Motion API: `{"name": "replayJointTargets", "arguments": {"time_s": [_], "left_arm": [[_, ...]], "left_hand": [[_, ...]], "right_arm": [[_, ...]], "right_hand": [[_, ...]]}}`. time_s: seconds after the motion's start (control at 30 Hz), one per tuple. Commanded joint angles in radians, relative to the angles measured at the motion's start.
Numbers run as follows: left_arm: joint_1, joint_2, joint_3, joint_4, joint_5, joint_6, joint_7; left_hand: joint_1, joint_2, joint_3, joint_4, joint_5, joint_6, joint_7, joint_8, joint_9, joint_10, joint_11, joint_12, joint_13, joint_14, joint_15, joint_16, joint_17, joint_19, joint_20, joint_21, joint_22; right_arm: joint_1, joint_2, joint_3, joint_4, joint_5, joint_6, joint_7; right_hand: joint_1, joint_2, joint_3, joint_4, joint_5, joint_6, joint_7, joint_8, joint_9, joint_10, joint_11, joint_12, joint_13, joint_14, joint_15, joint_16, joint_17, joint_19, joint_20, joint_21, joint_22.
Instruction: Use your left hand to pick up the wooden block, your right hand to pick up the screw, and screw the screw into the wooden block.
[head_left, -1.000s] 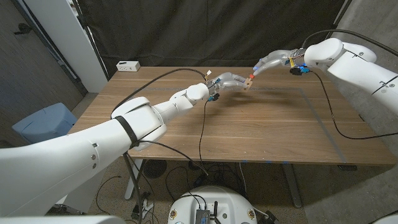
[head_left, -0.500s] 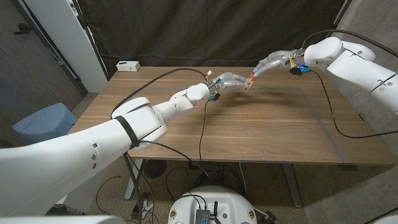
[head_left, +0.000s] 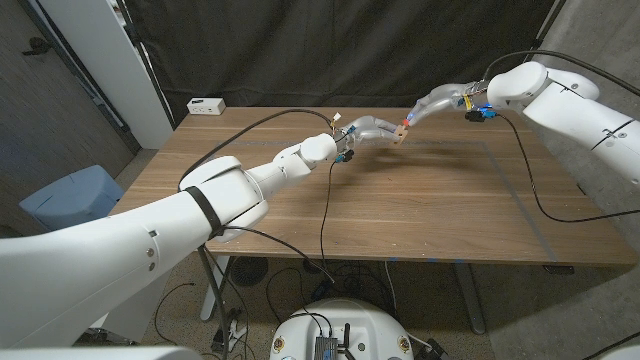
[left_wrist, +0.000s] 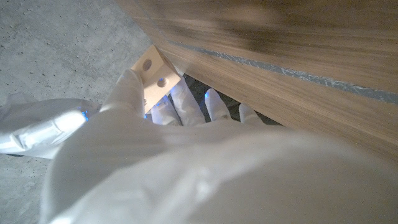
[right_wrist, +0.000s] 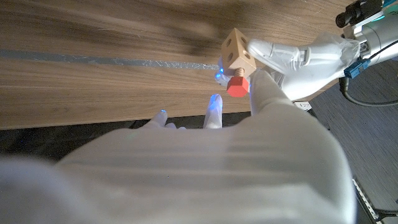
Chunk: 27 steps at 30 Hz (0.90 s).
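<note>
Wooden block (head_left: 400, 131) is held by the left robot hand (head_left: 372, 131) above the worktop's (head_left: 420, 210) far edge, and the red screw (right_wrist: 236, 85), near the open right robot hand (head_left: 428, 103), is already started, tightening being left.

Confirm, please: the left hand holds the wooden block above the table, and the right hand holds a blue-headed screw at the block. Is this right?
Not quite: the screw's head is red, not blue, as the right wrist view shows. The left hand holds the wooden block above the table, but the right hand is open near the screw, not holding it.
</note>
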Motion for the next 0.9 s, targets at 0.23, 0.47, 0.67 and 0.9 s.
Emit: {"name": "replayJointTargets", "arguments": {"time_s": [0.23, 0.47, 0.67, 0.9], "left_arm": [[-0.005, -0.004, 0.008, 0.0, 0.003, 0.014, -0.004], [-0.005, -0.004, 0.009, 0.0, 0.003, 0.011, -0.004], [-0.003, -0.003, 0.009, 0.0, 0.004, 0.002, -0.005], [-0.001, -0.001, 0.011, -0.001, 0.01, -0.015, -0.002]], "left_hand": [[0.007, 0.007, 0.007, 0.002, 0.006, 0.012, 0.001, 0.015, 0.005, 0.002, -0.002, 0.008, 0.001, 0.002, -0.067, 0.003, 0.003, 0.002, 0.0, 0.003, 0.004], [0.007, 0.007, 0.007, 0.002, 0.006, 0.013, 0.001, 0.015, 0.005, 0.004, -0.002, 0.008, 0.001, 0.003, -0.066, 0.003, 0.003, 0.002, -0.001, 0.003, 0.004], [0.007, 0.007, 0.007, 0.002, 0.006, 0.013, 0.001, 0.015, 0.005, 0.002, -0.001, 0.007, 0.001, 0.003, -0.067, 0.003, 0.003, 0.003, 0.0, 0.003, 0.004], [0.008, 0.008, 0.007, 0.002, 0.006, 0.012, 0.001, 0.014, 0.005, 0.004, -0.002, 0.008, 0.001, 0.003, -0.067, 0.003, 0.003, 0.003, 0.0, 0.003, 0.004]], "right_arm": [[-0.004, 0.014, -0.007, 0.004, -0.011, -0.005, -0.024], [-0.006, 0.019, -0.01, 0.005, -0.016, 0.0, -0.032], [-0.004, 0.023, -0.015, 0.005, -0.023, -0.003, -0.032], [-0.01, 0.026, -0.013, 0.002, -0.025, -0.006, -0.044]], "right_hand": [[0.024, -0.002, 0.019, 0.001, -0.006, 0.047, -0.012, 0.027, 0.012, -0.056, 0.003, 0.016, 0.006, -0.062, 0.005, 0.009, 0.005, 0.019, 0.002, 0.011, 0.002], [0.034, -0.003, 0.025, 0.001, -0.01, 0.069, -0.015, 0.042, 0.019, -0.04, 0.001, 0.021, 0.006, -0.054, 0.003, 0.012, 0.005, 0.026, 0.003, 0.013, 0.002], [0.042, -0.006, 0.03, 0.001, -0.013, 0.082, -0.016, 0.054, 0.025, -0.027, 0.002, 0.024, 0.006, -0.045, -0.001, 0.015, 0.006, 0.038, 0.0, 0.016, 0.002], [0.052, -0.006, 0.036, 0.002, -0.016, 0.102, -0.022, 0.07, 0.033, -0.014, 0.003, 0.026, 0.006, -0.037, -0.003, 0.017, 0.007, 0.046, -0.001, 0.017, 0.002]]}}
